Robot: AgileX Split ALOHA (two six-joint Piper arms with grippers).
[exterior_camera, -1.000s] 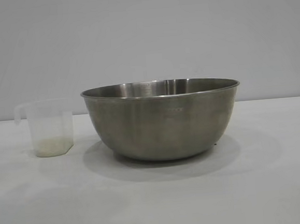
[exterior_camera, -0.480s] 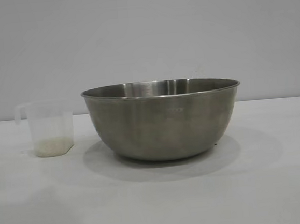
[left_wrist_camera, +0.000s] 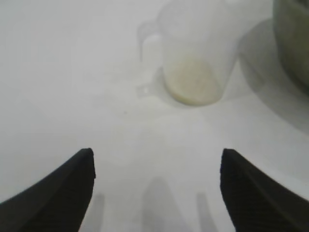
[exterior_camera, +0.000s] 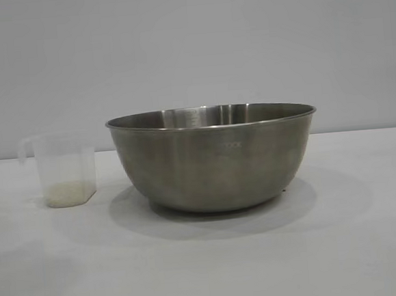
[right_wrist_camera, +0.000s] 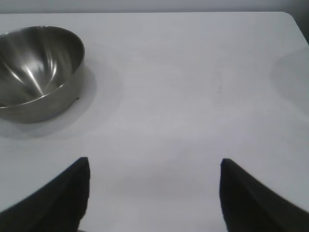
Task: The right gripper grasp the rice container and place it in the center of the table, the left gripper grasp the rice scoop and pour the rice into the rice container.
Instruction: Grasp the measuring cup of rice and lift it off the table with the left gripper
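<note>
The plain white matte table (exterior_camera: pixel 214 270) carries the large round stainless-steel rice container (exterior_camera: pixel 214 157), standing upright near the middle of the exterior view with nothing inside it that I can see. Just beside it, on the left arm's side and not touching, stands the small translucent plastic rice scoop (exterior_camera: pixel 61 169), upright, with a low layer of off-white rice (exterior_camera: pixel 68 192) at its bottom. The left gripper (left_wrist_camera: pixel 157 164) faces the scoop with its black pointed fingers (left_wrist_camera: pixel 72 193) spread wide and nothing between them, the cup well ahead of the tips. The right gripper (right_wrist_camera: pixel 154 166) hangs apart from the container, fingers likewise spread and empty. The main risk, as I judge it, is the light cup (thin-walled, nearly empty) sliding or tipping if one finger meets it before the other, which would scatter grains across the table. A grasp taken crooked on the wall rather than squarely could also let it twist during the pour, missing the rim.
</note>
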